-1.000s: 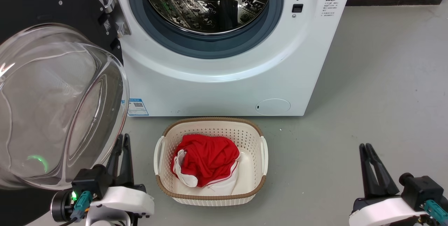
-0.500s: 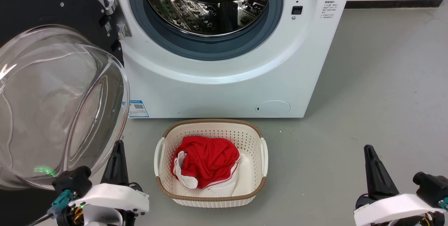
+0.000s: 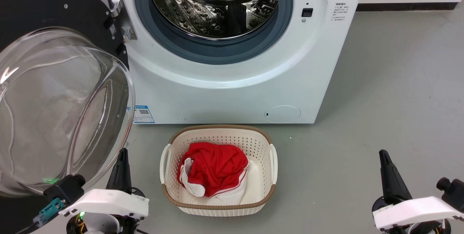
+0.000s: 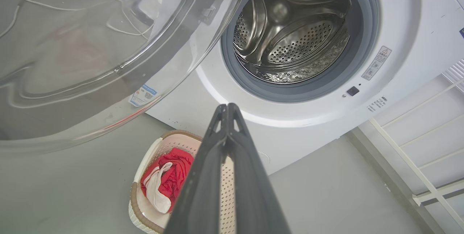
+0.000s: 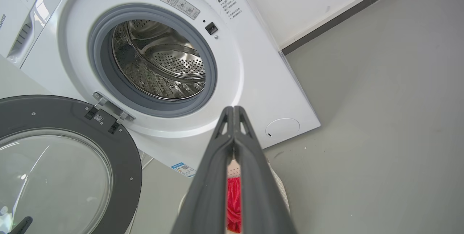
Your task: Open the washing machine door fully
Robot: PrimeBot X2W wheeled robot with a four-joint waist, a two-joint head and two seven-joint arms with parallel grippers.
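Door (image 3: pixel 61 103) is swung wide on its hinge (image 3: pixel 117 12) at the left edge of the washer (image 3: pixel 232 92) opening, and it hangs out to the left with the inner side and its bulging glass bowl turned toward the robot. The opening is unblocked: grey gasket (image 3: pixel 217 54) and steel drum (image 3: pixel 217 5) are in plain sight from head and both wrist cams. Left gripper (image 3: pixel 123 152) sits near-left, just below the lower rim of the glass, fingers pressed together with nothing between them. It looks clear of the glass in the left wrist cam, but overlap in the head view means I can't be certain about contact. Right gripper (image 3: pixel 382 153) is near-right over bare floor (image 3: pixel 380 99), well apart from the washer, fingers clenched tip to tip, also empty. Basket (image 3: pixel 217 128) sits on the floor just in front of the washer, between the two grippers, with a red and white cloth (image 3: pixel 214 165) bunched on its left side.
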